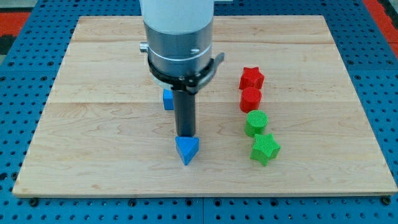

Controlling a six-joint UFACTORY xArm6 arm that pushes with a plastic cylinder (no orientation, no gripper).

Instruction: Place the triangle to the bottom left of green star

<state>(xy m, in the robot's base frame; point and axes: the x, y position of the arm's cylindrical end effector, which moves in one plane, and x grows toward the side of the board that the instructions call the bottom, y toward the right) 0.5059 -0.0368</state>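
A blue triangle [187, 150] lies on the wooden board [93, 124] near the view's bottom centre. My tip [185, 135] stands right at the triangle's top edge, touching or almost touching it. The green star [265, 149] lies to the right of the triangle, at about the same height in the view, well apart from it. The arm's grey and white body hides the board's upper middle.
A green cylinder [255, 122] sits just above the green star. A red cylinder [250, 99] and a red star [252, 78] stand above that in a column. Another blue block [167, 99] is partly hidden behind the rod, its shape unclear.
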